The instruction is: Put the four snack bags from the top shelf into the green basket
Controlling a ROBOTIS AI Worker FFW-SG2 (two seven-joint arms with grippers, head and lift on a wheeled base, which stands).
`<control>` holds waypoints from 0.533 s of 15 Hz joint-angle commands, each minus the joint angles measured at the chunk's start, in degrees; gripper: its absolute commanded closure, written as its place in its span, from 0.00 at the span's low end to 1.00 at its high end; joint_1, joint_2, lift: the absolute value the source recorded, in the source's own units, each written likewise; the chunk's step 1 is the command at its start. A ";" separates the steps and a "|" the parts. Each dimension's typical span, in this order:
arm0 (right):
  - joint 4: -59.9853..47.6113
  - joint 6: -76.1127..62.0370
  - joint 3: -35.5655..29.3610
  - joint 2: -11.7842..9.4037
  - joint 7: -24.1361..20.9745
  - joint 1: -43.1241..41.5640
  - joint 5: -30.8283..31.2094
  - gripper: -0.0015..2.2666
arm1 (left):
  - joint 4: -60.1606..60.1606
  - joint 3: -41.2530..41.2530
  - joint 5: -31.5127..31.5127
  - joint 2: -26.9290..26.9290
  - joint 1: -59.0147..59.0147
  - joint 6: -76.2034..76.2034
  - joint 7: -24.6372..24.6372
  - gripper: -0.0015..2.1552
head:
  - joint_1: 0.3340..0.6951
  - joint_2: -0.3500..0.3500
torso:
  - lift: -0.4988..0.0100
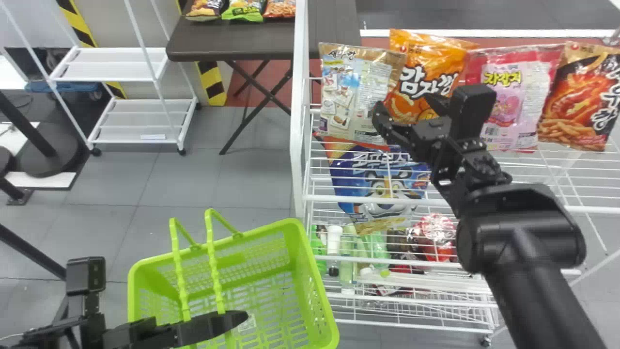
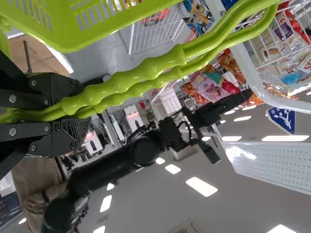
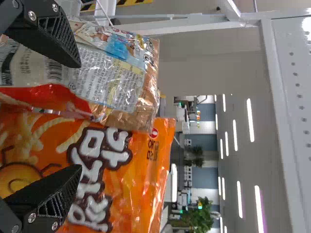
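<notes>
Okay, head view, white wire top shelf [image 1: 596, 209]: left to right, you have a beige plastic bag [image 1: 358, 92], orange glossy bag [image 1: 411, 53], pink plastic bag [image 1: 516, 97] and black-and-red bag [image 1: 581, 97].
Right gripper [image 1: 404, 103]: in front of your orange glossy bag.
Green lattice plastic basket [image 1: 140, 264]: near left, below your shelf; left gripper [image 1: 232, 321] at its handles [image 1: 214, 264].
Left wrist view, left gripper [image 2: 85, 108]: clamped on the handles.
Right wrist view, right gripper [image 3: 80, 116]: fingers spread apart.
</notes>
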 commanded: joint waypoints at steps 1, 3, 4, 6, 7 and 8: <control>7.89 -0.10 1.49 0.14 1.92 -5.45 -4.22 0.03 | 0.38 0.07 0.28 0.11 0.00 -0.40 -0.57 1.00 | 1.00 0.60 | 0.98; 9.91 0.26 2.37 0.14 5.08 -7.21 -8.09 0.03 | 0.47 0.07 0.37 0.37 -0.18 -0.40 -0.57 1.00 | 1.00 0.64 | 0.98; 10.26 0.96 2.46 0.14 6.40 -7.48 -8.88 0.04 | 0.82 -0.20 0.37 0.46 -0.53 -0.40 -0.57 1.00 | 1.00 0.65 | 0.98; 12.46 1.84 3.16 0.14 8.60 -9.15 -8.97 0.11 | 1.17 -0.37 0.54 0.72 -0.70 -0.58 -0.57 1.00 | 1.00 0.68 | 0.98; 13.07 2.01 3.16 0.14 9.48 -9.59 -8.97 0.23 | 1.26 -0.55 0.81 0.99 -0.88 -0.75 -0.57 1.00 | 1.00 0.70 | 0.98; 13.07 4.12 2.99 0.14 11.59 -10.11 -8.88 0.40 | 1.35 -0.55 0.90 1.07 -0.88 -0.75 -0.57 1.00 | 1.00 0.70 | 0.98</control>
